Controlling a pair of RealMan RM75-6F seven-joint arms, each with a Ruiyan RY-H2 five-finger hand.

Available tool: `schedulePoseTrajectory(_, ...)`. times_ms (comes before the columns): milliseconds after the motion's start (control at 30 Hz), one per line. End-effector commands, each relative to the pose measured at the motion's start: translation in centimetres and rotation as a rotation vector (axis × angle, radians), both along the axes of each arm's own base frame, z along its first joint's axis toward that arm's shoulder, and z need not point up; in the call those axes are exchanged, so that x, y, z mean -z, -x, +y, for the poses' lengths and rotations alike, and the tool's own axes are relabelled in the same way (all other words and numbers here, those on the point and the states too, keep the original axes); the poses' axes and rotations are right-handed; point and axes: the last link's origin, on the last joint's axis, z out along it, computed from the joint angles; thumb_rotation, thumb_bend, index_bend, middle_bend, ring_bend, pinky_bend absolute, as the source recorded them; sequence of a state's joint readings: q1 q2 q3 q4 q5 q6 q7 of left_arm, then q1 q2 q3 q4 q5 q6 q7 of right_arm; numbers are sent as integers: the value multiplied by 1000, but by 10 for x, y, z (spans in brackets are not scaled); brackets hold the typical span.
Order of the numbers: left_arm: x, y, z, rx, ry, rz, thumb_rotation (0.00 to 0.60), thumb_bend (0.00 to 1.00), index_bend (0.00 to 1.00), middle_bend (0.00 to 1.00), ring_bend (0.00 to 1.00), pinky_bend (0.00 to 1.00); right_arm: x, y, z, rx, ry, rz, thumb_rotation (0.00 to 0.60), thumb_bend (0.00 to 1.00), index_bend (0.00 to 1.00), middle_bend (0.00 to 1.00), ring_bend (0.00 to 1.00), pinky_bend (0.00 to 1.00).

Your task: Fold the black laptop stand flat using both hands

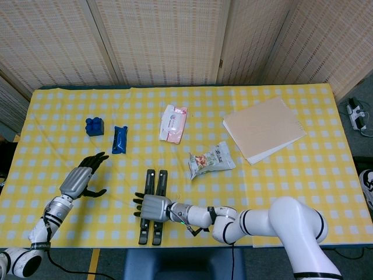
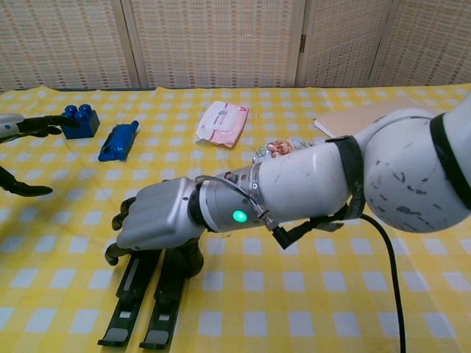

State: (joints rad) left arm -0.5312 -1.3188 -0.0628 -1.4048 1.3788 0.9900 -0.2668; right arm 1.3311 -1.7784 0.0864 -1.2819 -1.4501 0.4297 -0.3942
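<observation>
1. Overhead first: the black laptop stand [image 1: 152, 206] lies near the table's front edge, its two bars side by side and nearly parallel, looking close to flat. The right hand [image 1: 152, 207] lies on top of the bars with fingers draped over them; whether they truly clamp a bar I cannot tell. The left hand [image 1: 80, 181] hovers well apart, fingers spread, holding nothing. Risk: with only one hand engaged, a push could slide the whole stand on the yellow checked cloth [image 1: 291, 175] rather than close it, or nudge it off the near edge.
2. Chest camera: the right hand [image 2: 156, 218] covers the upper ends of the stand [image 2: 147, 294], fingers curled down around them. Fingers could get caught between the bars as they shut. The left hand [image 2: 22, 158] shows only at the frame's edge, beside the blue block [image 2: 79, 120]; reaching in, it might knock that.
</observation>
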Motion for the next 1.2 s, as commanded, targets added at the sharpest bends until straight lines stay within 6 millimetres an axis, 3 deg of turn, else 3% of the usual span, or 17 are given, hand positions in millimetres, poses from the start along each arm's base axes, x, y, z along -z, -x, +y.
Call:
schedulePoseTrajectory(33, 0, 0, 0, 0, 0, -2, 600, 270, 0, 0, 0, 0, -1, 2, -1, 3, 4, -9, 600, 295, 187, 275, 41, 0)
schedulePoseTrajectory(667, 3, 0, 1, -2, 0, -12, 600, 270, 0, 0, 0, 0, -2, 10, -10, 19, 33, -158, 600, 312, 378, 446, 212, 0)
schedulePoseTrajectory(900, 3, -2, 1, 3, 0, -11, 600, 270, 0, 0, 0, 0, -3, 13, -11, 9, 34, -181, 600, 312, 394, 469, 238, 0)
schedulePoseTrajectory(1000, 2, -4, 1, 6, -4, -12, 600, 270, 0, 0, 0, 0, -5, 17, -12, 8, 39, -166, 600, 312, 325, 360, 184, 0)
schedulePoseTrajectory(1100, 0, -6, 1, 12, -10, -9, 600, 270, 0, 0, 0, 0, -10, 20, -9, 27, 40, -167, 600, 313, 46, 99, 50, 0)
schedulePoseTrajectory(1200, -3, -8, 1, 22, -23, -2, 600, 270, 0, 0, 0, 0, -20, 24, -7, 36, 58, -187, 600, 313, 0, 5, 9, 0)
